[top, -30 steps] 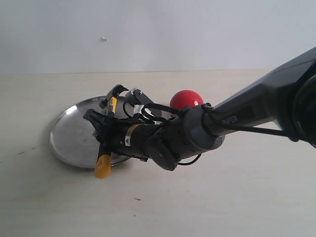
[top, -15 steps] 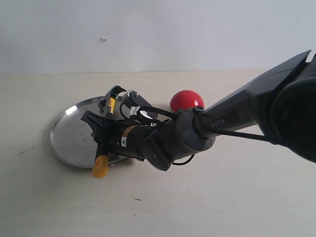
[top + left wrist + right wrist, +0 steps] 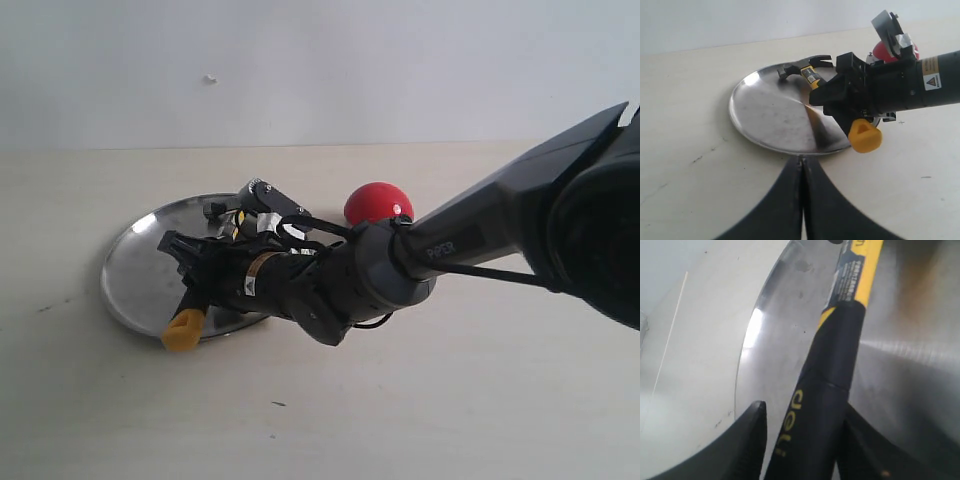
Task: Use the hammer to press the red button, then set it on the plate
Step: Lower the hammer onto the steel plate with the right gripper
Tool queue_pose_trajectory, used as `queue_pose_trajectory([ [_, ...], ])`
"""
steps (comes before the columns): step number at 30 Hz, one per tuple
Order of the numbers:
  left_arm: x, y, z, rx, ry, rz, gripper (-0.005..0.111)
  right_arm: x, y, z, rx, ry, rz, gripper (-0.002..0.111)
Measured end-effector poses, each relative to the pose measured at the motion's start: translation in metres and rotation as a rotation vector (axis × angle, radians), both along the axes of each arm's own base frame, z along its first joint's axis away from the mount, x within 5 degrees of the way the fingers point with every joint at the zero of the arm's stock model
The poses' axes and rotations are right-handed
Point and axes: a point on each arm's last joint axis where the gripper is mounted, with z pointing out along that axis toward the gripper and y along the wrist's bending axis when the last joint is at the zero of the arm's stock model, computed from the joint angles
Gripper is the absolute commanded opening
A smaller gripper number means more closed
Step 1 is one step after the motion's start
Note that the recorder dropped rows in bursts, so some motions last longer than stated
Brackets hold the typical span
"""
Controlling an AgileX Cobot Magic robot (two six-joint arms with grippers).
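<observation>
Now the pale desk [image 3: 450, 400] carries everything, and the dark right arm [image 3: 480, 235] reaches across it from the right edge of the exterior view to the left side. It has pushed a little further over than a second ago.

The plate [image 3: 135, 265] sits on the desk where it sat before, with its silver surface partly covered by the arm's wrist.

The hammer [image 3: 827, 380] lies across the plate. Its dark head [image 3: 802, 64] is at the far rim, and its yellow end [image 3: 183, 330] pokes out past the near rim. A second ago it was held higher and steeper, with the head lifted clear of the rim. Since then it has sunk, and the yellow end has slid to the left. Whether the whole handle rests on the metal I cannot tell.

The red button [image 3: 377, 203] stands on the desk beside the plate, behind the arm, and has not moved.

The right claw [image 3: 802, 415] straddles the black handle with its fingers apart. One finger [image 3: 752, 440] stands clear of the handle, with bare plate showing between them.

The left claw [image 3: 801, 162] hangs over the desk well back from the plate's near rim. Its fingers are pressed together and hold nothing.
</observation>
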Motion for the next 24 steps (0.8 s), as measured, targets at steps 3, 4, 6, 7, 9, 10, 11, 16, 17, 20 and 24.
queue_pose_trajectory([
  [3, 0.0, 0.0, 0.0, 0.0, 0.0, 0.0, 0.0, 0.0, -0.001, -0.001, -0.013, 0.005, 0.001, 0.044],
  [4, 0.0, 0.0, 0.0, 0.0, 0.0, 0.0, 0.0, 0.0, -0.001, -0.002, -0.02, 0.008, 0.002, 0.044],
  [6, 0.0, 0.0, 0.0, 0.0, 0.0, 0.0, 0.0, -0.001, -0.001, -0.003, -0.039, 0.005, 0.01, 0.044],
  [7, 0.0, 0.0, 0.0, 0.0, 0.0, 0.0, 0.0, -0.001, -0.001, -0.003, -0.046, 0.004, 0.014, 0.044],
  [9, 0.0, 0.0, 0.0, 0.0, 0.0, 0.0, 0.0, -0.001, -0.002, -0.003, -0.062, -0.003, 0.022, 0.044],
  [10, 0.0, 0.0, 0.0, 0.0, 0.0, 0.0, 0.0, -0.001, -0.002, -0.004, -0.073, -0.003, 0.027, 0.044],
  [11, 0.0, 0.0, 0.0, 0.0, 0.0, 0.0, 0.0, -0.002, -0.003, -0.004, -0.087, -0.004, 0.031, 0.044],
  [16, 0.0, 0.0, 0.0, 0.0, 0.0, 0.0, 0.0, -0.001, -0.006, 0.014, -0.167, -0.042, 0.049, 0.044],
  [17, 0.0, 0.0, 0.0, 0.0, 0.0, 0.0, 0.0, -0.001, -0.007, 0.018, -0.175, -0.047, 0.045, 0.044],
  [20, 0.0, 0.0, 0.0, 0.0, 0.0, 0.0, 0.0, -0.001, -0.009, 0.027, -0.213, -0.065, 0.056, 0.044],
  [24, 0.0, 0.0, 0.0, 0.0, 0.0, 0.0, 0.0, -0.001, -0.01, 0.031, -0.236, -0.085, 0.07, 0.044],
])
